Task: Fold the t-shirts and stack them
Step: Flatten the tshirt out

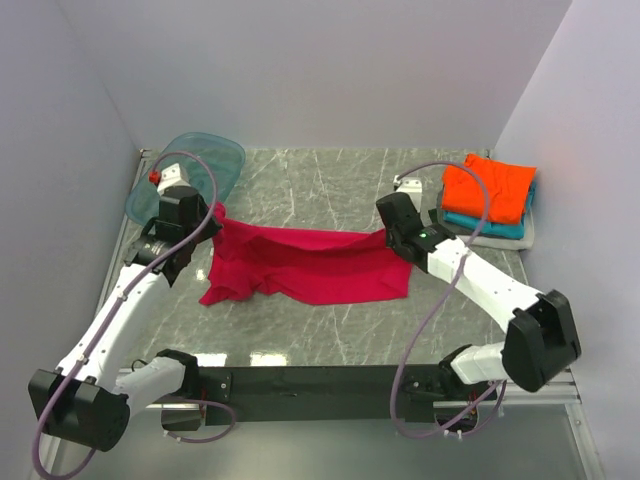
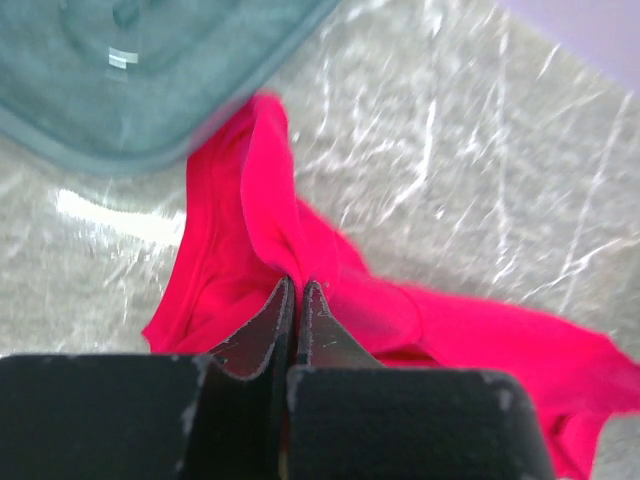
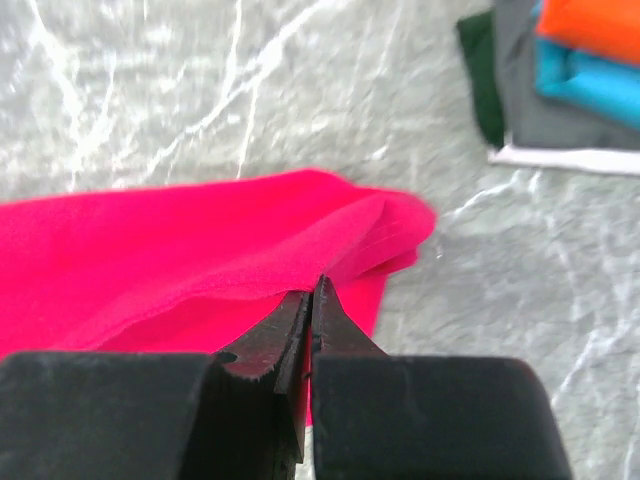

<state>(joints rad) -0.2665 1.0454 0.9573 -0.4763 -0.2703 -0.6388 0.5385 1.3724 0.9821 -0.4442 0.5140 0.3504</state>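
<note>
Clamped fully shut on opposite ends of the crimson t-shirt (image 1: pixel 310 265) with left gripper (image 2: pixel 298 285) and right gripper (image 3: pixel 312 290), to stretch it flat for folding.

The left gripper (image 2: pixel 298 286) has its black fingers pressed tight together on a fold of the crimson-magenta cotton t-shirt (image 2: pixel 240 230) — the cloth bunches upward from the pinch, its top ridge reaching the rim of the translucent teal plastic tub (image 2: pixel 130 90), the rest trailing right across the grey marbled tabletop (image 2: pixel 480 180).
</note>
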